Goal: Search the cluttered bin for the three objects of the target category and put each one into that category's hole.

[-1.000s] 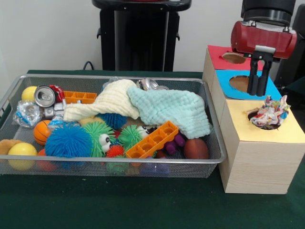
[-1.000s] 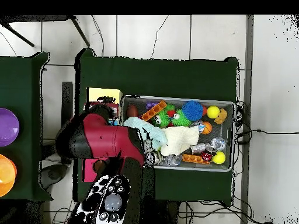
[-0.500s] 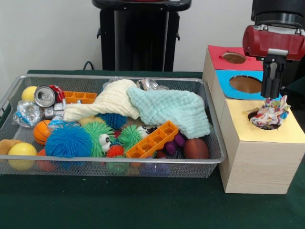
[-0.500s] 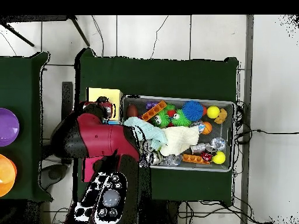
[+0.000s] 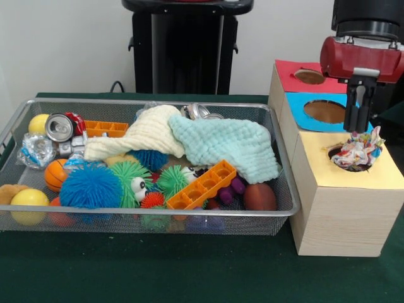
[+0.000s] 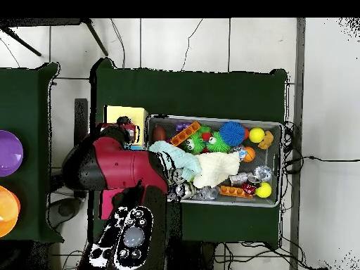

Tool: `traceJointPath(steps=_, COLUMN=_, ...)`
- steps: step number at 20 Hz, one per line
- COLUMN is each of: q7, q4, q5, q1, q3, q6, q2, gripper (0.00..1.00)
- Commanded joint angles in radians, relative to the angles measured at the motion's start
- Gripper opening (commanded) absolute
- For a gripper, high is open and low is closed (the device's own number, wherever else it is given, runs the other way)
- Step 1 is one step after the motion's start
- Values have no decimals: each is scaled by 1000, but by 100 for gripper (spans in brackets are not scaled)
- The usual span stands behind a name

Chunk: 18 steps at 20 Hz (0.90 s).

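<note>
1. Over the yellow-topped box (image 5: 350,189) at right of the front view, the gripper (image 5: 355,126) hangs just above a crumpled patterned cloth (image 5: 358,150) lodged in that box's hole (image 5: 346,165).
2. Fingers look drawn together with nothing between them; released from the cloth, not grasping.
3. Patterned cloth sits half in the hole, bulk poking above the rim, tilted toward the right edge. Judged not fully dropped through.
4. Blue hole (image 5: 325,111) and red hole (image 5: 309,76) lie farther back on the same row of boxes, both showing nothing in them.
5. Wire mesh bin (image 5: 287,189) is left of the boxes on the green surface (image 5: 189,271), full of clutter: cream cloth (image 5: 142,136), mint cloth (image 5: 230,145), orange block tray (image 5: 202,184), blue spiky ball (image 5: 90,187), crushed can (image 5: 59,127).
6. Two other cloths visible in the bin, the cream and the mint.
7. To do this step well: check the cloth clears the rim, nudge it straight down with closed fingers if it hangs up, avoid dragging it sideways off the box.
8. Next likely needs lifting a cloth out of the bin.
</note>
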Motion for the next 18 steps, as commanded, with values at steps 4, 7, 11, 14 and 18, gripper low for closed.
traceJointPath(steps=4, q7=199, q4=30, q5=31, q1=-7, q3=85, q6=-53, q2=64, gripper=0)
traceJointPath(steps=7, q7=199, q4=35, q5=30, q1=-12, q3=94, q6=-61, q2=64, gripper=0)
traceJointPath(steps=11, q7=200, q4=39, q5=29, q1=-19, q3=106, q6=-74, q2=65, gripper=0)
traceJointPath(steps=14, q7=200, q4=42, q5=27, q1=-23, q3=113, q6=-83, q2=64, gripper=0)
traceJointPath(steps=18, q7=202, q4=47, q5=26, q1=-28, q3=124, q6=-96, q2=64, gripper=0)
